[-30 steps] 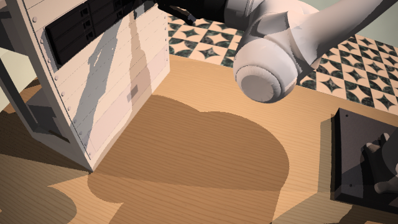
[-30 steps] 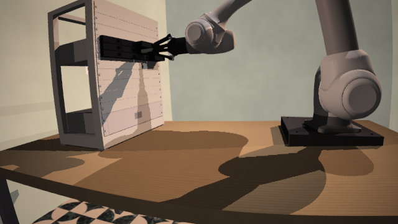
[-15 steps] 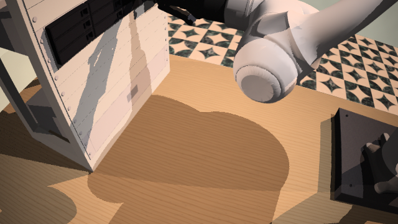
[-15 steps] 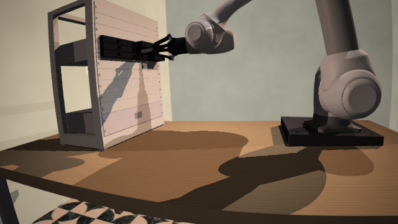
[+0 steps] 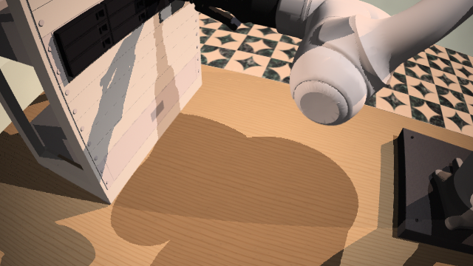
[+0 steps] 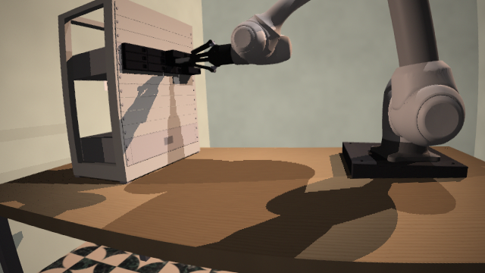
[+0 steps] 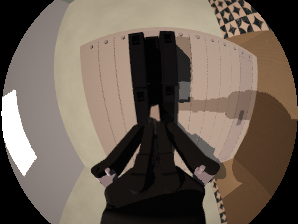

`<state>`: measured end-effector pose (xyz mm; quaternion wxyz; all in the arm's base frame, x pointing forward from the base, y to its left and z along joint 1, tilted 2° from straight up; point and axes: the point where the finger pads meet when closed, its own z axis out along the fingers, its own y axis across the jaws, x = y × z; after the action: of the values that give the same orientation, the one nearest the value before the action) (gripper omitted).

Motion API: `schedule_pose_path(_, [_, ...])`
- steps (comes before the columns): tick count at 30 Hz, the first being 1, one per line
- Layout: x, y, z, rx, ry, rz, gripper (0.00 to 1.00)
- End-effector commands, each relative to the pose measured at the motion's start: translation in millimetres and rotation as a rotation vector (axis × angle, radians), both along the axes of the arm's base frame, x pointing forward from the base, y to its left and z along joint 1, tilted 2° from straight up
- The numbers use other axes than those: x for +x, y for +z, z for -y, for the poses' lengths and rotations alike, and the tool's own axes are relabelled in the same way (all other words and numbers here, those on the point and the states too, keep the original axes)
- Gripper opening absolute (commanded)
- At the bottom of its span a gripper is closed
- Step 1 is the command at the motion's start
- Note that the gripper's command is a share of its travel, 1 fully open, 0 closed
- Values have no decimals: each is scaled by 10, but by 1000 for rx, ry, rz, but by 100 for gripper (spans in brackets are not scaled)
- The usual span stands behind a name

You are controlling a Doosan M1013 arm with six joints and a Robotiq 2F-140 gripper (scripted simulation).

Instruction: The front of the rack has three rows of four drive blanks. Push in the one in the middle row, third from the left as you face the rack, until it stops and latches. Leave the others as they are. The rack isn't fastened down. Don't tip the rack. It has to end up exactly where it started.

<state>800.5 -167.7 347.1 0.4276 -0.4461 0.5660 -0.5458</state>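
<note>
The pale rack [image 6: 129,110] stands upright at the table's left. Its front carries three rows of black drive blanks [image 6: 151,58] near the top; they also show in the top view [image 5: 100,33]. My gripper [image 6: 186,61] is shut on nothing, with its fingertips just back from the blanks at about the middle row, right of centre. In the wrist view the shut fingers point straight at the rack front [image 7: 200,96] and hide the blank in front of them. I cannot tell how deep that blank sits.
The arm's black base plate [image 6: 403,164] sits at the table's right. A wrist joint [image 5: 330,89] hangs over the table's middle. The table's front edge [image 6: 189,246] drops to a checkered floor [image 5: 251,52].
</note>
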Motion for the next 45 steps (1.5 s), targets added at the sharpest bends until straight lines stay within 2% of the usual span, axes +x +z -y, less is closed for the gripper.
schedule_pose_path(1, [-234,12,-54,5,-1,3,0])
schedule_pose_path(7, [-522,23,-126,5,-1,3,0])
schedule_pose_path(12, [-583,25,-141,5,-1,3,0])
schedule_pose_path(45, [-593,26,-144,5,-1,3,0])
